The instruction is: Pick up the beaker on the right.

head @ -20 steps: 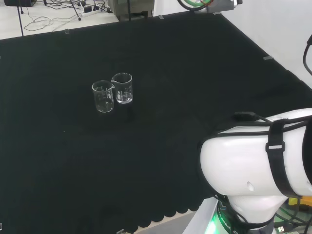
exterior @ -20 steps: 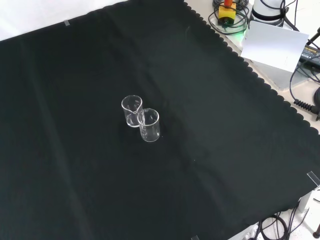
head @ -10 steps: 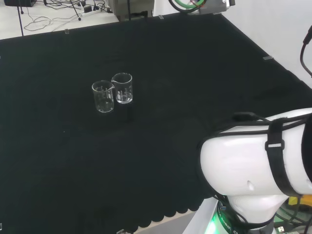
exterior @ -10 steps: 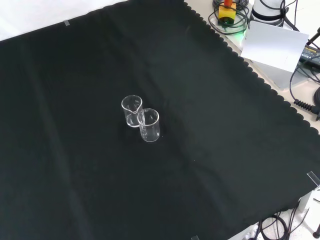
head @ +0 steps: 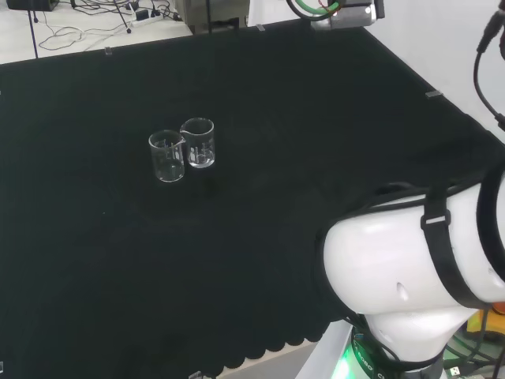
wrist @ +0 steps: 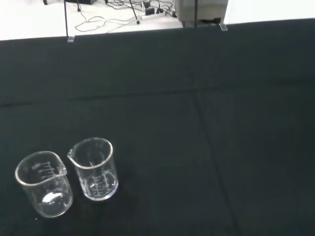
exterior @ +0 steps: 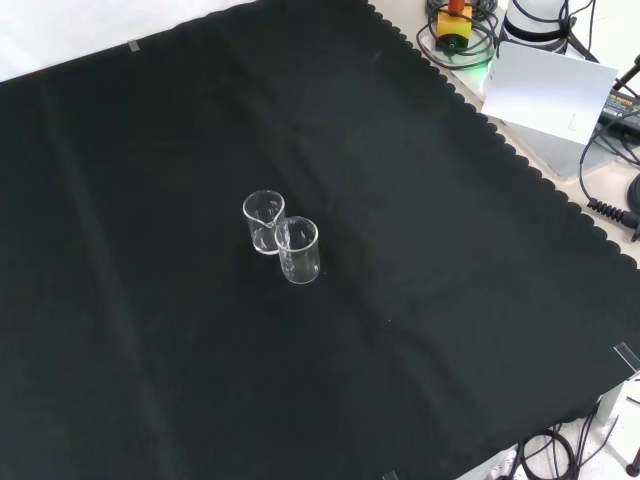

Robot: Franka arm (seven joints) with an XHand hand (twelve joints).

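two clear beakers, right beaker (head: 198, 142) and left beaker (head: 166, 156) in my head view, stand upright, touching, on the table (head: 260, 197); my hand holds neither beaker, but i cannot tell whether it is open or closed.

This is a robotics lab set up for chemistry handling. A table (exterior: 150, 120) draped in black cloth with a scalloped edge carries two clear glass beakers (head: 182, 148) with printed graduations, standing upright and touching. Beyond the cloth lie loose cables (head: 95, 20) on a pale floor, and the white robot arm (head: 410, 276) rises at the right of the head view.
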